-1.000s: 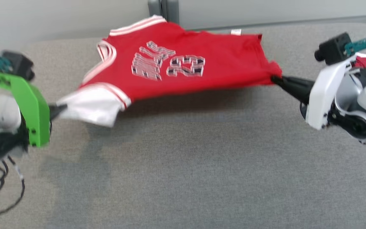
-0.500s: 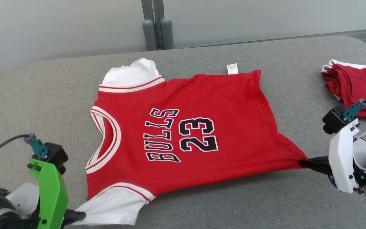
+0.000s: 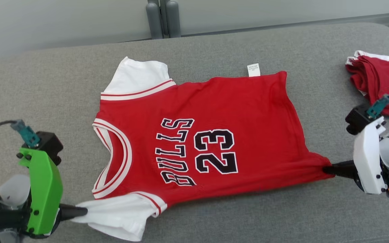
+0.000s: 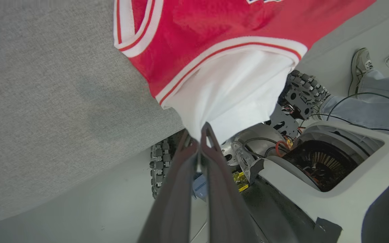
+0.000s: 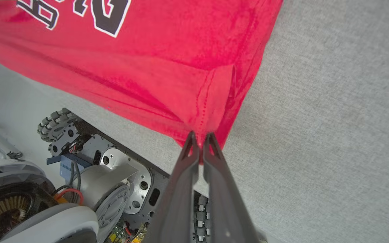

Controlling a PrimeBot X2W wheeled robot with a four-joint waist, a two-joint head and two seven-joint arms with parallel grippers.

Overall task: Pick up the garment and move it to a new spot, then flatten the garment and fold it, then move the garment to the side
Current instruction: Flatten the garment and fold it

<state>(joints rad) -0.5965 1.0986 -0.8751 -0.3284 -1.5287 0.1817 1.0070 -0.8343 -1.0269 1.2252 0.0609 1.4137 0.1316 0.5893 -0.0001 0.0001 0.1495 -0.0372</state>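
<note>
A red jersey point(image 3: 211, 135) with white sleeves and "BULLS 23" in black lies spread across the grey table point(image 3: 214, 219), neck to the left. My left gripper point(image 3: 81, 212) is shut on the near white sleeve point(image 4: 235, 94) at the lower left; the left wrist view shows the cloth pinched between the fingertips point(image 4: 199, 135). My right gripper point(image 3: 326, 168) is shut on the near corner of the red hem point(image 5: 211, 111) at the right. The near edge stretches between the two grippers, slightly off the table.
A second red and white garment point(image 3: 380, 84) lies bunched at the table's far right. A white label point(image 3: 253, 70) sticks out at the jersey's far edge. Below the table edge, the wrist views show the robot's base and wheels point(image 5: 54, 123), and a person's shoe point(image 4: 360, 65).
The head camera has tilted, shifting the whole picture. The jersey went from hanging lifted and blurred to lying spread on the table; both grippers came down and toward me, still holding it.
</note>
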